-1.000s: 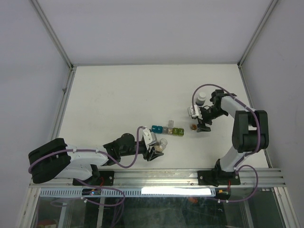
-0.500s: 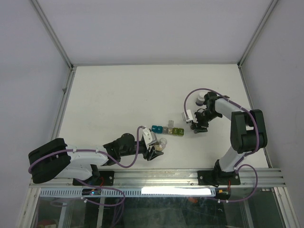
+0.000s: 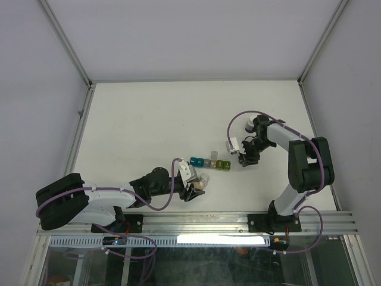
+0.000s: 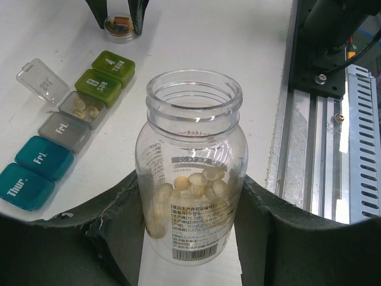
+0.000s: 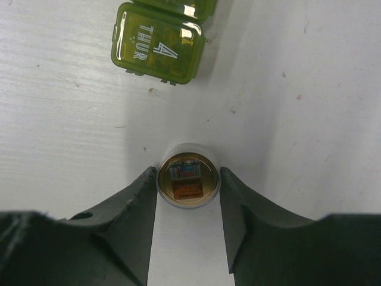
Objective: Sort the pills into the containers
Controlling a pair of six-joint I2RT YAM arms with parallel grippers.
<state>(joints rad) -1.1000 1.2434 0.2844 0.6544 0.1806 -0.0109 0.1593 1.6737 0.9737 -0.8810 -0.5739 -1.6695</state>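
Your left gripper (image 4: 190, 180) is clamped on a clear bottle (image 4: 193, 149), with one finger pressed against each side of it. The bottle has no cap, and a small heap of pale pills (image 4: 193, 182) lies in it.

The containers (image 4: 71, 128) lie on the table (image 3: 149, 119), in a short row near its front and between your two grippers. In the left wrist view the row runs away from you: two teal compartments, a grey one, an open one, then two green ones. The open compartment has its clear lid (image 4: 41, 81) flipped back and a few pale pills inside. The other five lids are down. From above, the clear bottle sits just in front of the row's teal end, close to it but not touching.

Your right gripper (image 5: 187, 176) is at the green end of the row, pointing down at a slant over an amber bottle (image 5: 188, 182) that stands on the table. Its fingers (image 5: 134, 208) close against that bottle on both sides, and you can see no gap between pad and rim. The amber bottle is open at the top. It stands near the last green compartment, with a strip of bare table between them.

Behind your right arm, a white cap (image 3: 249, 126) shows on the table, and whatever it sits on is mostly hidden.
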